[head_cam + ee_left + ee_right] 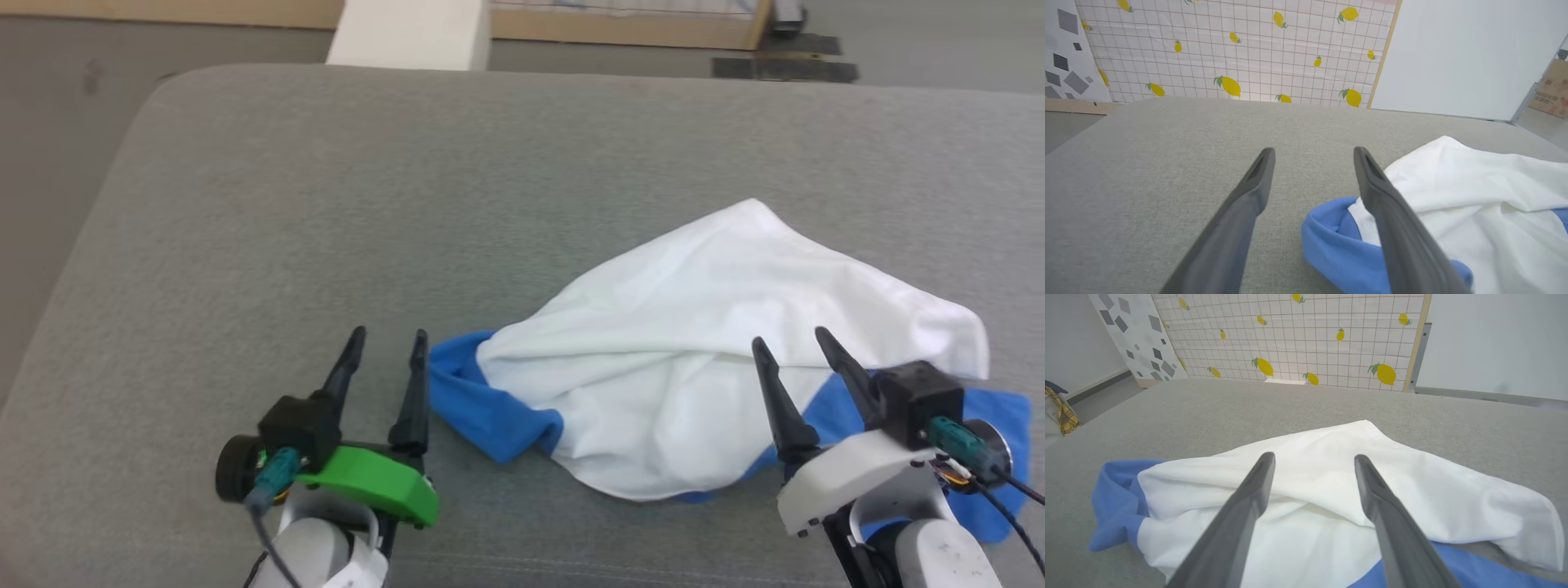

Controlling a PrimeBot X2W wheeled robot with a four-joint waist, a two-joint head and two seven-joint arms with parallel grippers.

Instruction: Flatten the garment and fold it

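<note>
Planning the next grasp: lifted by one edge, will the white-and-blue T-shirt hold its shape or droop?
Probably droops: the white-and-blue cloth T-shirt lies crumpled in soft folds. Likely light, since its thin layers sag onto the grey padded surface.

Light is bright and diffuse, with faint soft shadows. The white garment (694, 327) nears overexposure. Wrist views curve at the edges.

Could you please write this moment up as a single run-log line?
garment: crumpled heap on grey surface, unfolded | left pincer: open, empty, beside blue sleeve | right pincer: open, empty, over garment
</note>
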